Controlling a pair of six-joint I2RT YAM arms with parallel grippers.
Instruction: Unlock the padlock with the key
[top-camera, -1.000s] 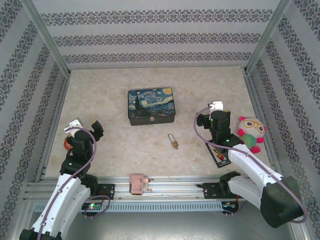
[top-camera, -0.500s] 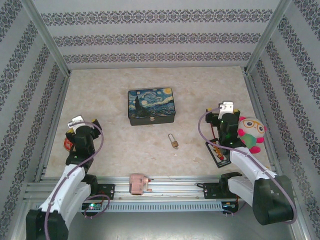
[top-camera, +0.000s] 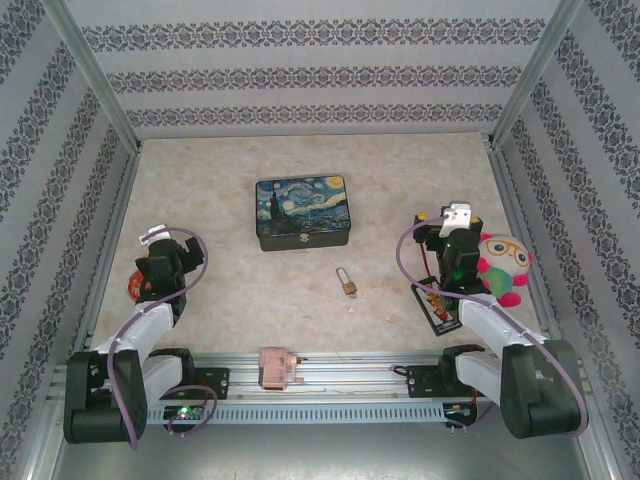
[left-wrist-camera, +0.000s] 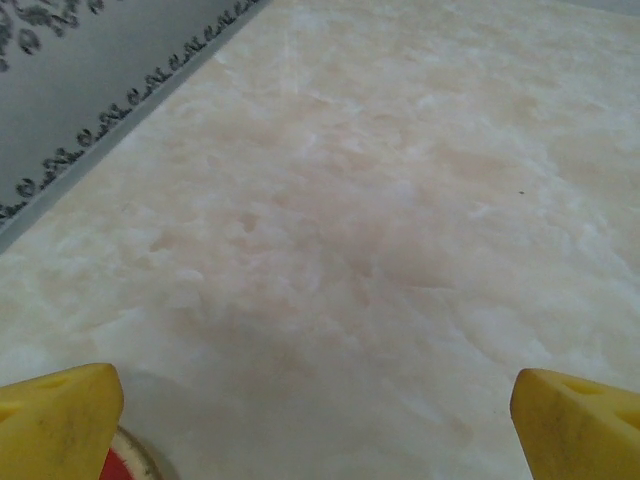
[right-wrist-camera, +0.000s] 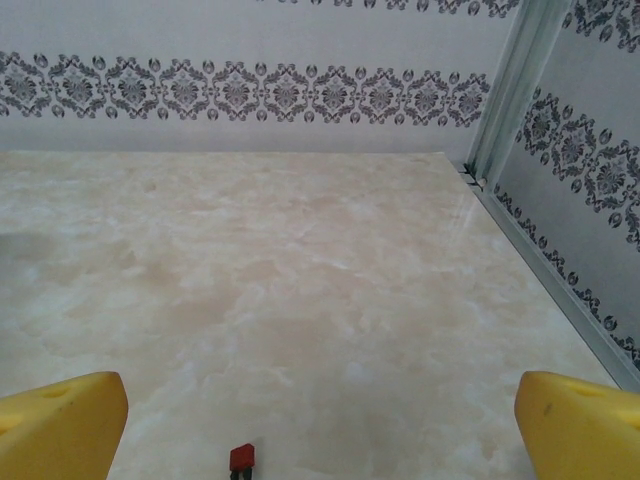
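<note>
The padlock, brass body with a thin silver shackle, lies on the marble floor in front of the painted box, midway between the two arms. The key is too small to make out in any view. My left gripper stands near the left wall, far from the padlock. Its yellow fingertips are wide apart over bare floor: open, nothing between them. My right gripper stands at the right by the plush toy. It is open too, with a red-tipped tool in view between its yellow fingertips.
A dark blue starry-night box sits behind the padlock. A pink-and-green plush toy leans by the right wall. A black tool with a red tip lies under the right arm. A red round thing is by the left gripper, a pink block on the front rail.
The left gripper has come down, the right has kept its height. The left gripper stayed near the left wall, the right gripper drew toward the plush toy. Both stayed open; the padlock has not moved.
</note>
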